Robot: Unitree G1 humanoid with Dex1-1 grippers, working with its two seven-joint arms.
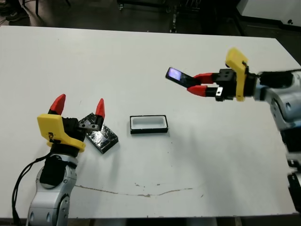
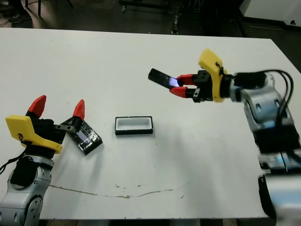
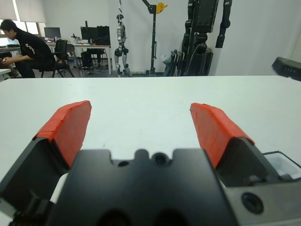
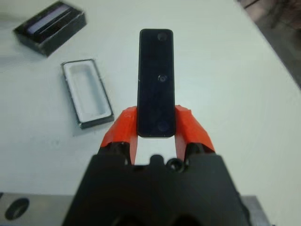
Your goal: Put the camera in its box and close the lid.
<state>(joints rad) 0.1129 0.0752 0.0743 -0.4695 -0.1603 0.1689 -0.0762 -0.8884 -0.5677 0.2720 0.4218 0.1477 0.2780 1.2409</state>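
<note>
One camera [image 4: 156, 82], one box [image 1: 148, 124] and one lid [image 1: 100, 135] are seen. The box lies open on the table [image 1: 141, 66], nothing inside. The camera is clamped above the table by the right end effector [image 1: 196, 84]. The left end effector [image 1: 79, 106] is spread wide beside the lid.

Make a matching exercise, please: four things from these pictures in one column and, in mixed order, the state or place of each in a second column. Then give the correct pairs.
Things
1. camera
2. box
3. lid
4. left pincer

States
A. lies on the table beside the left pincer
B. open, holding nothing
C. held in the air by the right pincer
D. empty, white lining showing, in the middle of the table

Pairs: 1-C, 2-D, 3-A, 4-B
</note>
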